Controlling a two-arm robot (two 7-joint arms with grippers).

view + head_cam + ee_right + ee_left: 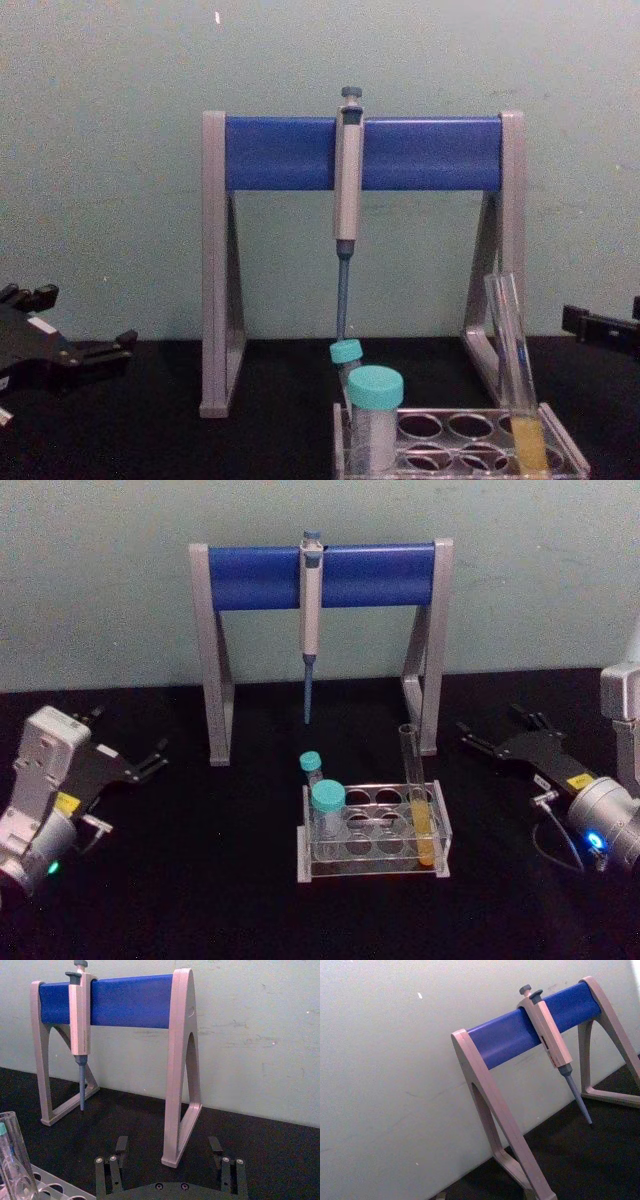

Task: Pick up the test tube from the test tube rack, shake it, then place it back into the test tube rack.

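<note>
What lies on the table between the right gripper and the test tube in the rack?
Bare black tabletop: in the head view, nothing stands between the right gripper and the test tube in the test tube rack.

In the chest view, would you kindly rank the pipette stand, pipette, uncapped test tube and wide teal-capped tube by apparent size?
1. Grey-and-blue pipette stand
2. Grey pipette
3. Clear glass test tube with yellow liquid
4. Wide teal-capped white tube

The tubes stand nearer the camera, so they look larger than they would farther back.
</note>
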